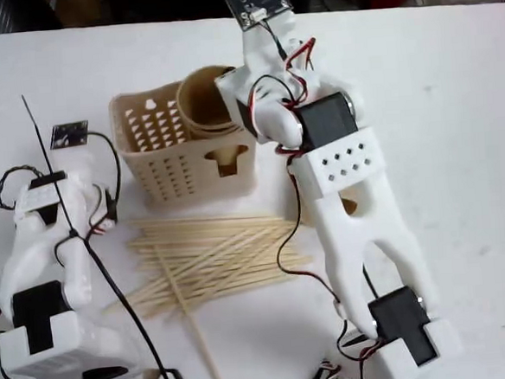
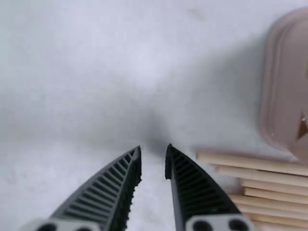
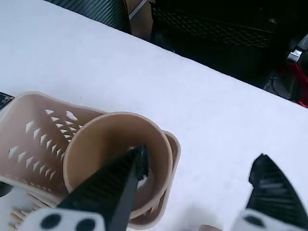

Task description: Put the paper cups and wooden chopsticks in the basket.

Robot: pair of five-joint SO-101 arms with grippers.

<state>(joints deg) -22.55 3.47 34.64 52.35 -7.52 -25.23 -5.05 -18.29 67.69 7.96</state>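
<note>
High view: paper cup point(image 1: 207, 97) sits in basket point(image 1: 178, 173), upper centre; chopsticks point(image 1: 214, 257) piled mid-frame on desk point(image 1: 454, 97). Right tool point(image 3: 202, 156) spread wide above cup, empty; left tool point(image 2: 153, 149) slightly parted, empty. Sticks look light, stiff, roll-prone; pinch a bundle mid-length.

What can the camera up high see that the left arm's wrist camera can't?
From up high: the paper cup standing in the basket, and the whole fan of chopsticks. From the left wrist: its own gripper close up, slightly open above bare table. Both: the basket's side, some chopsticks and the white table.
</note>
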